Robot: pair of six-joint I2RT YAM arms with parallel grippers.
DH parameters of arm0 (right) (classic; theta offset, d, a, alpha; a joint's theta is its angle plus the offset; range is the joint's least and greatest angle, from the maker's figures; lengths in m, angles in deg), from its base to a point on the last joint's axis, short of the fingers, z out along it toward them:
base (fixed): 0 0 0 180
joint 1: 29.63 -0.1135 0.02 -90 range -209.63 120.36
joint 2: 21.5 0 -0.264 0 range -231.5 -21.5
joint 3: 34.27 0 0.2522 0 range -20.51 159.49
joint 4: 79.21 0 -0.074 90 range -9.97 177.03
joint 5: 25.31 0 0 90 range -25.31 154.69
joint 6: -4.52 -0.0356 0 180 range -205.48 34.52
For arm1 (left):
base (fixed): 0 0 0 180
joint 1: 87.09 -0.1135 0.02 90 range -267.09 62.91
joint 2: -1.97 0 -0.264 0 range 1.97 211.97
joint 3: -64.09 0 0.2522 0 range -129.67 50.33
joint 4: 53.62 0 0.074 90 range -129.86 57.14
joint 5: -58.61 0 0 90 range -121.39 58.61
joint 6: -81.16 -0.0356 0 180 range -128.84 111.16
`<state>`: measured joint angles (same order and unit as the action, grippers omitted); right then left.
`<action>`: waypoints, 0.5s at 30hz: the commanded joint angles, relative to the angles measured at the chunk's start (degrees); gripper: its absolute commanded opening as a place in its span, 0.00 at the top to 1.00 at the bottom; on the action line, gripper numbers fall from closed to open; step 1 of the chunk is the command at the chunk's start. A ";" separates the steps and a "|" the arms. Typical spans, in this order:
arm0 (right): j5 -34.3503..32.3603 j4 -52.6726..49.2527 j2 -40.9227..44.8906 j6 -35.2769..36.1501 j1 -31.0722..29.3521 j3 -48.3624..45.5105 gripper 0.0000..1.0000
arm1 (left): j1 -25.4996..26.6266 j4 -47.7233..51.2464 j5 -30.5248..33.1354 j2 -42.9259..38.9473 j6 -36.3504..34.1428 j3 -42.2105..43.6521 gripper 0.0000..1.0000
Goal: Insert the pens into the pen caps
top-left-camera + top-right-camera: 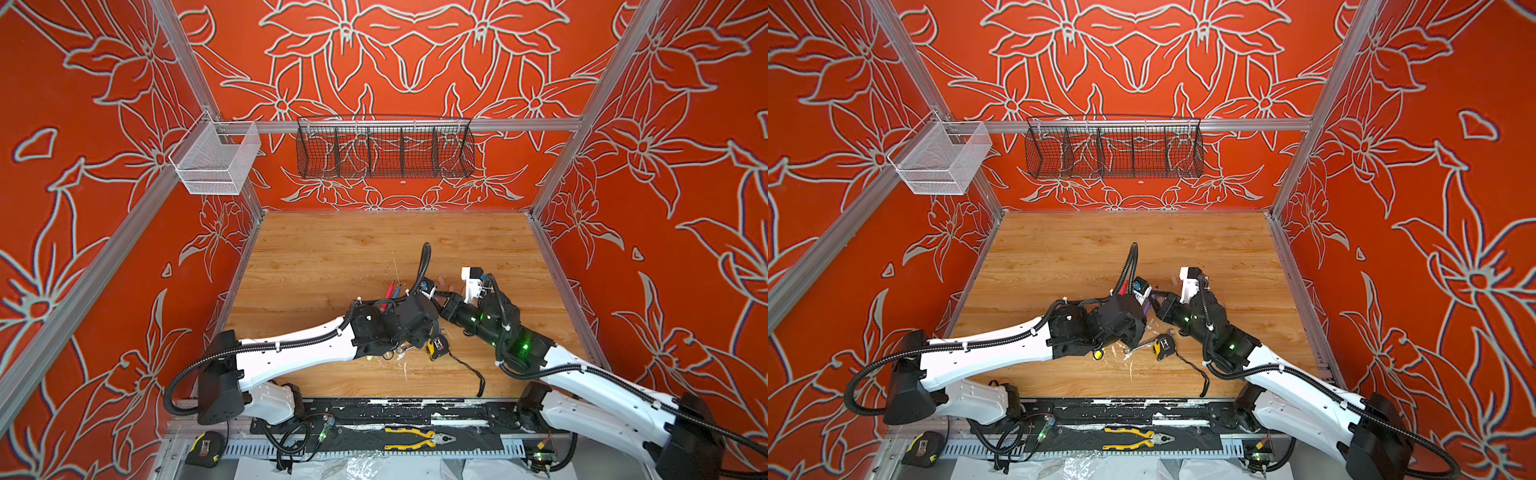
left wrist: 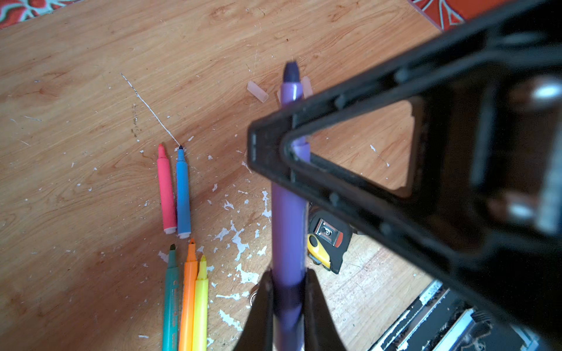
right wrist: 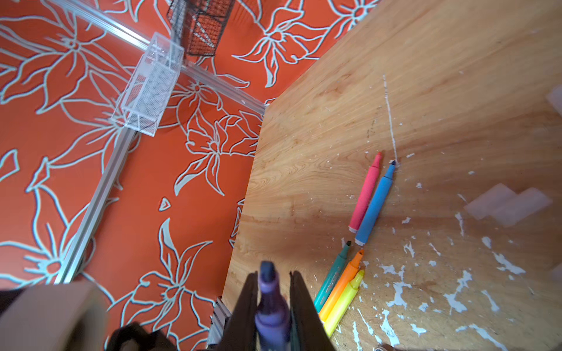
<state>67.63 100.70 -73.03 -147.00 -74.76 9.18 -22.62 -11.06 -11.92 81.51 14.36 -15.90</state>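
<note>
My left gripper [image 2: 287, 275] is shut on the lower barrel of a purple pen [image 2: 289, 228], whose dark tip points away from it. My right gripper [image 3: 270, 275] is shut on the same pen [image 3: 272, 316] nearer the tip, and in the left wrist view its black fingers [image 2: 267, 146] cross the barrel. Pink [image 2: 166, 191] and blue [image 2: 183, 194] pens lie side by side on the table. Green [image 2: 171, 301], orange [image 2: 188, 297] and yellow [image 2: 200, 301] pens lie just below them. Clear pen caps [image 2: 257, 91] lie on the wood beyond the purple tip, one [image 2: 307, 85] partly behind it.
A yellow-black tape measure [image 2: 328, 240] lies beside the held pen, and a silver wrench [image 1: 1144, 345] lies next to it. White paint flecks dot the wooden table [image 1: 332, 249]. Pliers [image 1: 419, 438] and a second tape measure [image 1: 205, 449] rest on the front rail. Wire baskets [image 1: 384, 147] hang on the back wall.
</note>
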 commanded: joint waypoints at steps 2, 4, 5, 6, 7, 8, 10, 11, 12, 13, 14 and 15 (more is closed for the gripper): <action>-0.88 0.91 0.17 -1.27 -1.02 1.42 0.94 | 0.13 -3.24 -0.11 -1.88 -0.75 0.72 0.94; -0.98 1.35 0.35 -1.71 -1.42 1.23 0.96 | 0.13 -4.20 -0.21 -2.19 -1.31 1.33 0.84; -1.09 1.52 0.43 -1.84 -1.70 1.23 0.97 | 0.13 -4.85 -0.05 -2.48 -1.42 1.79 0.78; -1.25 1.60 0.48 -1.94 -1.87 1.19 0.97 | 0.13 -5.61 0.13 -2.72 -1.63 2.37 0.72; -1.42 1.70 0.59 -2.03 -2.14 1.24 0.97 | 0.11 -6.39 0.14 -3.00 -1.90 2.88 0.67; -1.65 1.84 0.56 -2.11 -2.46 1.20 0.97 | 0.05 -7.34 -0.16 -3.37 -2.21 3.48 0.63; -2.21 2.02 0.68 -2.14 -2.99 1.15 0.98 | 0.04 -8.84 -0.39 -4.08 -2.54 4.30 0.57; -2.48 2.14 0.73 -2.25 -3.34 1.11 0.98 | 0.04 -9.46 -0.48 -4.35 -2.73 4.57 0.56; -2.75 2.31 0.66 -2.20 -3.60 1.07 0.98 | -0.02 -9.92 -0.61 -4.58 -2.88 4.86 0.56; -3.00 2.36 0.69 -2.21 -3.81 1.07 0.98 | -0.02 -10.20 -0.66 -4.86 -3.05 5.05 0.56; -3.26 2.33 0.81 -2.20 -3.99 1.00 0.98 | -0.03 -10.39 -0.57 -5.08 -3.10 5.30 0.57; -3.53 2.32 0.89 -2.21 -4.14 0.94 0.98 | -0.04 -10.71 -0.66 -5.29 -3.22 5.57 0.57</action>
<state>66.10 101.36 -73.01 -147.94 -78.23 9.23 -22.62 -18.80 -12.41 78.00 11.93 -10.77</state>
